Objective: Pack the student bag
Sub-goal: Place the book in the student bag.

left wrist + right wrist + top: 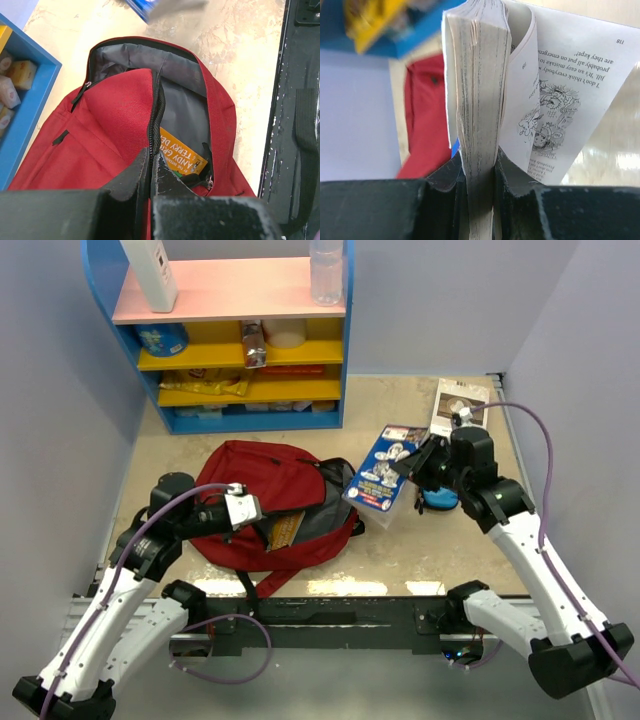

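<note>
Part-packed student bag (270,490), mouth held open.
It lies on the worktop (400,560), left of centre, with an orange book (182,156) inside. The left end effector (150,165) pinches its zipper edge, and the right end effector (479,170) clamps a blue book (385,475) beside it. Another book (458,405) waits far right; the drooping flap narrows the opening.

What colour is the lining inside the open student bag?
Grey: the student bag has a grey lining, clearest in the left wrist view.

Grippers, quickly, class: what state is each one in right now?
Left gripper: closed on the backpack's zipper edge.
Right gripper: closed on a book.
</note>
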Action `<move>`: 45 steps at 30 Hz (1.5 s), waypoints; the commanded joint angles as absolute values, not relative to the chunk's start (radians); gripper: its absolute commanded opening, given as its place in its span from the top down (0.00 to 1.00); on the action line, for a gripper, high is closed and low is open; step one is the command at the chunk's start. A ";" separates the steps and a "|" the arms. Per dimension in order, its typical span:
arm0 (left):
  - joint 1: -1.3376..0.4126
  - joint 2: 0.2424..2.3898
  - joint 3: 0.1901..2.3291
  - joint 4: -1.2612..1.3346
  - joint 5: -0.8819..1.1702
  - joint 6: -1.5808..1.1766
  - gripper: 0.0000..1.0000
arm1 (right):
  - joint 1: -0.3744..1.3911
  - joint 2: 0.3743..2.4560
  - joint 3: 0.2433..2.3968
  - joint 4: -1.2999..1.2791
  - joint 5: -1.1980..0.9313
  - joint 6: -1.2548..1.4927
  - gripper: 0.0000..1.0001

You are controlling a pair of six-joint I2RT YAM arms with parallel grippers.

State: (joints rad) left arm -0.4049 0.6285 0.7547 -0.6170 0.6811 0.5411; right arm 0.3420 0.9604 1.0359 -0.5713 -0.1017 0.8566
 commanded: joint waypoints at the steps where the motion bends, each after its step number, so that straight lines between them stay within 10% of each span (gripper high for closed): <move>1: -0.399 0.635 0.758 -0.578 0.716 0.540 1.00 | 0.341 0.896 0.994 -0.558 -0.254 0.933 0.91; 23: -0.402 0.615 0.765 -0.502 0.843 0.449 1.00 | 0.560 0.925 0.660 -0.226 -0.341 1.222 0.94; 45: -0.405 0.680 0.801 -0.758 1.052 0.641 1.00 | 0.705 1.333 0.792 0.304 -0.054 1.356 0.99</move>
